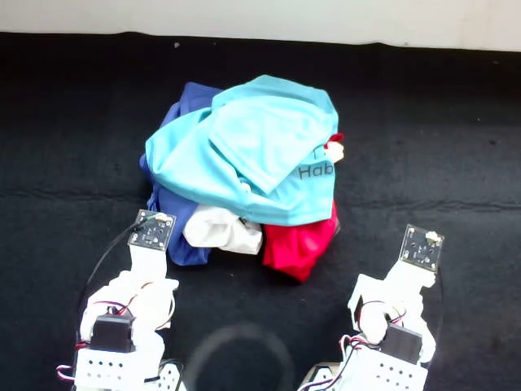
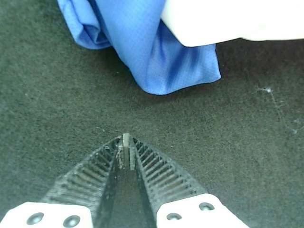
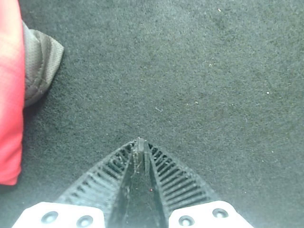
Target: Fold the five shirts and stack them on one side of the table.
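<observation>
Jaws on the left gripper (image 2: 126,142) and right gripper (image 3: 139,145) are pressed together, holding nothing. Between them, toward twelve o'clock, the shirts (image 1: 244,163) lie in one messy heap. None looks folded; all the work is left.

Matt black fuzzy cloth table cover (image 1: 456,122), blue fine-mesh slightly shiny fabric shirt (image 2: 156,57), smooth turquoise cloth shirt (image 1: 244,155), ribbed black plastic left gripper (image 2: 126,142)

The turquoise shirt (image 1: 252,147) hides most of the blue shirt (image 1: 179,240), white shirt (image 1: 220,230) and red shirt (image 1: 297,244); how many lie beneath is unclear. The high view's lower edge cuts off the left arm (image 1: 130,314) and right arm (image 1: 395,314)
</observation>
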